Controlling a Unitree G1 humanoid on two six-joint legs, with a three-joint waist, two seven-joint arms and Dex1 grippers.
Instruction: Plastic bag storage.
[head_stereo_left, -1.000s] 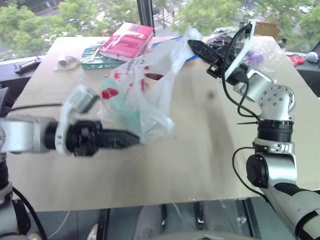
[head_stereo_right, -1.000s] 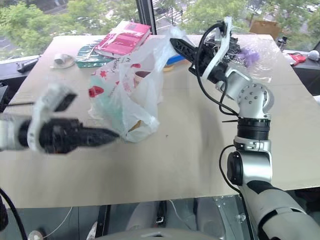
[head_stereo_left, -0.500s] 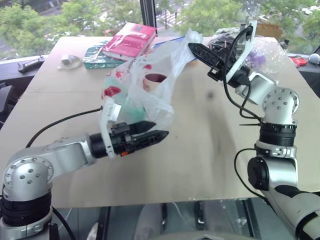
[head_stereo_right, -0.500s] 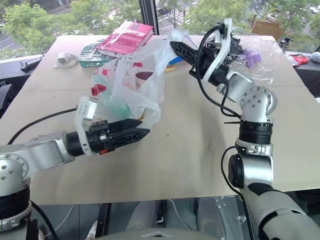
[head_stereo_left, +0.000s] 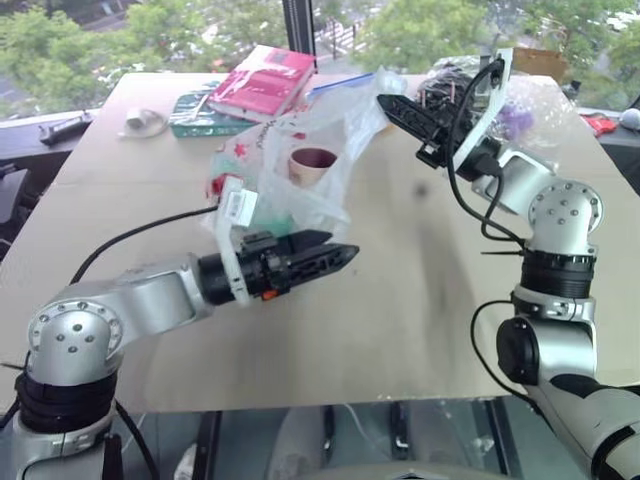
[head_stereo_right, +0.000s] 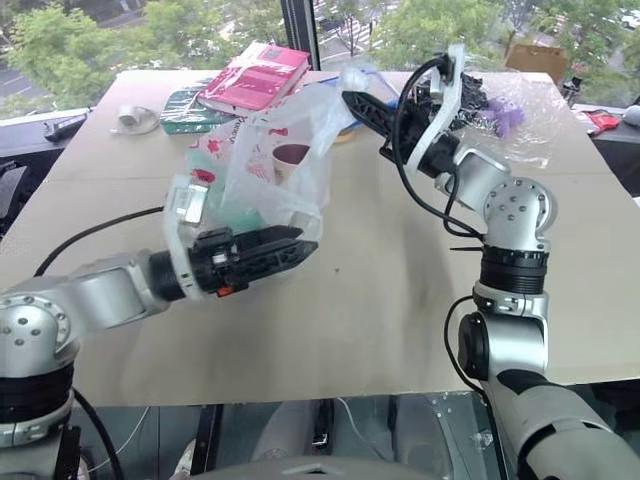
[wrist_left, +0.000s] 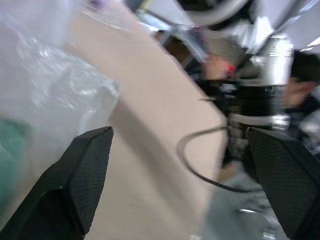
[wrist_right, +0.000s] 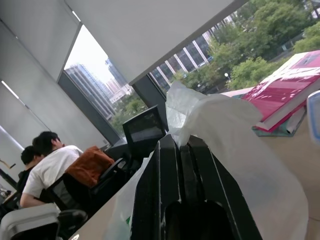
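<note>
My left fingers (head_stereo_left: 338, 258) have just opened wider near the plastic bag (head_stereo_left: 300, 165) and now stand apart just under it. My right fingers (head_stereo_left: 392, 103) stay clenched on its top corner, so the folding still needs a new grasp.

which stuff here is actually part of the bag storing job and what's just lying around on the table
Part of the job:
- plastic bag, one end pinched in the shut right claw
- left claw, open, at the bag's lower end

Just lying about:
- pink book on a green book
- clear plastic wrap with a purple piece
- small white object
- table
</note>
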